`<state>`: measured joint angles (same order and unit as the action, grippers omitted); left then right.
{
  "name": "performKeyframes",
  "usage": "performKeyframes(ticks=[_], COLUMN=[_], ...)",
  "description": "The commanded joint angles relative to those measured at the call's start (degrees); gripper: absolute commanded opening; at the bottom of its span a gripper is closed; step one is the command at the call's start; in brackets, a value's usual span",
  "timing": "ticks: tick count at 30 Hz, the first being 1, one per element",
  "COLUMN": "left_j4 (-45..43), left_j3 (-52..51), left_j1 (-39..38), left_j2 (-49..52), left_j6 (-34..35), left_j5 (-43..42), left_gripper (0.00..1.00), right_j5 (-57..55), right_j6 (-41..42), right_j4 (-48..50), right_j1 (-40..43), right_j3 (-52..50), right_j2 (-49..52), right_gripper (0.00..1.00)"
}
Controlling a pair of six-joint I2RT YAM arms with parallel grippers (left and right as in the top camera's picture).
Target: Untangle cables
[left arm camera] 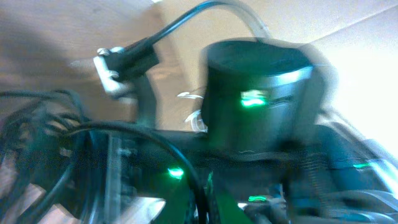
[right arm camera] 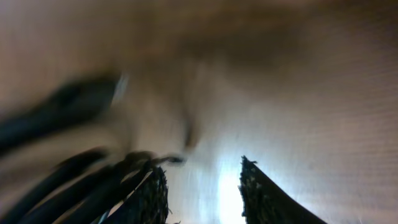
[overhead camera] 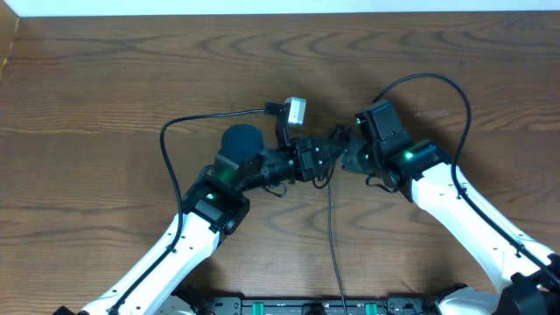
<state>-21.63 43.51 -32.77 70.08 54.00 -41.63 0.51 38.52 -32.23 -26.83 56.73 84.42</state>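
Black and thin, one of the cables (overhead camera: 331, 229) is being trailed from the middle of the wooden table (overhead camera: 105, 70) straight toward its near edge. Its upper end is being lost among the dark fingertips, so the knot itself is being hidden.

The left gripper is being held higher than the right one there, probably so that the tangle can be pulled from both sides. The left gripper (overhead camera: 315, 159) is being held forward on a raised, stretched arm, rolled so that its wrist camera (overhead camera: 296, 109) is being carried at the side. Its jaws are being kept closed, while its own view is being filled by blur and by the right arm's housing (left arm camera: 255, 93).

The right gripper (overhead camera: 346, 150) is being pointed mostly downward, with the elbow bent behind it. Its fingers (right arm camera: 152, 196) are being kept apart with only lit wood between them. Dark strands (right arm camera: 62, 177) are being seen just beside them.
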Motion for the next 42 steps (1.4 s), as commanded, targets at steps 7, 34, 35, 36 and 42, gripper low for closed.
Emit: performKeyframes(ticks=[7,34,35,36,42], left_j4=[-10.84,-10.86,-10.86,-10.91,-13.97], left_j3=[0.31,0.31,0.31,0.31,0.31], left_j1=[-0.15,-0.04,-0.04,-0.04,-0.04], left_j2=[-0.9,-0.87,-0.87,-0.87,-0.87], left_j6=[8.28,-6.6,-5.68,-4.59,1.62], left_j5=[-13.44,-7.5,-7.15,-7.13,-7.15], left_gripper=[0.08,0.08,0.08,0.08,0.08], right_j5=[-9.51,63.08,61.92,59.95,44.46], right_j6=[6.16,-48.87,-48.19,-45.66,-24.37], right_j4=[6.8,-18.25,-16.68,-14.4,4.28], right_j1=[5.6,30.4,29.88,29.18,20.79], right_j3=[-3.02,-3.19,-3.19,-3.19,-3.21], right_j2=[-0.04,-0.11,-0.11,-0.11,-0.09], right_gripper=[0.25,0.61,0.66,0.7,0.71])
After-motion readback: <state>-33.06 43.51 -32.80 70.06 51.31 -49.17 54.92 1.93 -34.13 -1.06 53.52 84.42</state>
